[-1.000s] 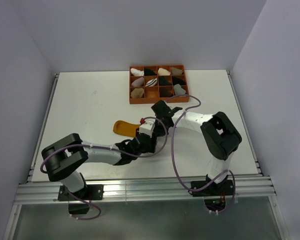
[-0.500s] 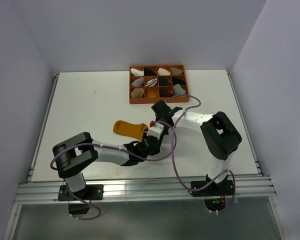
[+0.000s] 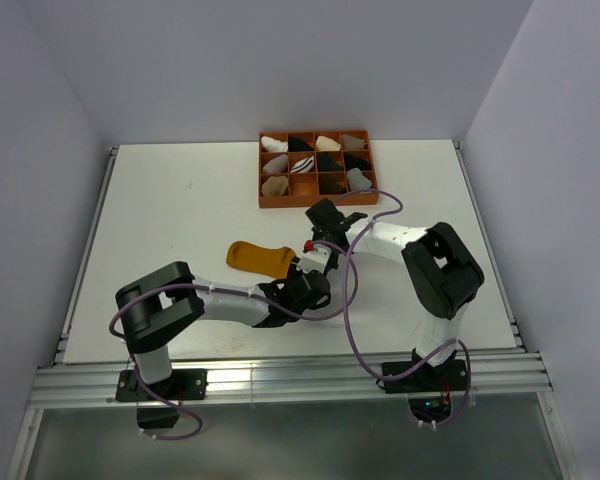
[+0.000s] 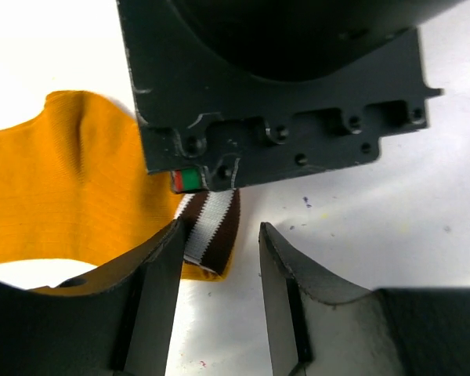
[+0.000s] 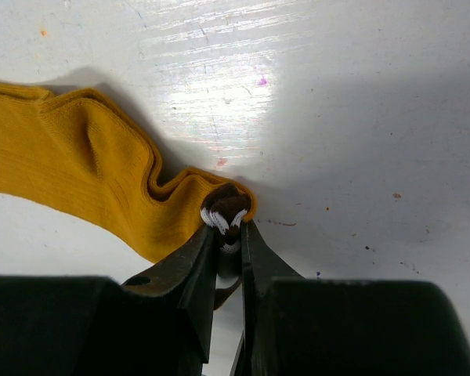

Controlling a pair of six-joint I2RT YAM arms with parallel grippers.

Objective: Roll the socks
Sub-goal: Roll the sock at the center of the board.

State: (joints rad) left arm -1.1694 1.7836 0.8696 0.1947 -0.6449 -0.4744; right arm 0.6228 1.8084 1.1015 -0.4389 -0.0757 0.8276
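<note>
Rolling is barely begun: the right gripper (image 5: 229,235) pinches the unrolled mustard sock (image 3: 252,257) by its striped cuff (image 4: 211,223), while the left gripper (image 4: 219,236) has its jaws apart.

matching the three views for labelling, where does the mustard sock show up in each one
top external: the mustard sock lies mid-table, just left of the right gripper.
left wrist: it fills the left side, and its striped cuff is at centre.
right wrist: it runs from the upper left to the centre, with the cuff pinched.
shared landmark: the striped cuff in the right gripper; it cannot be made out from above.
</note>
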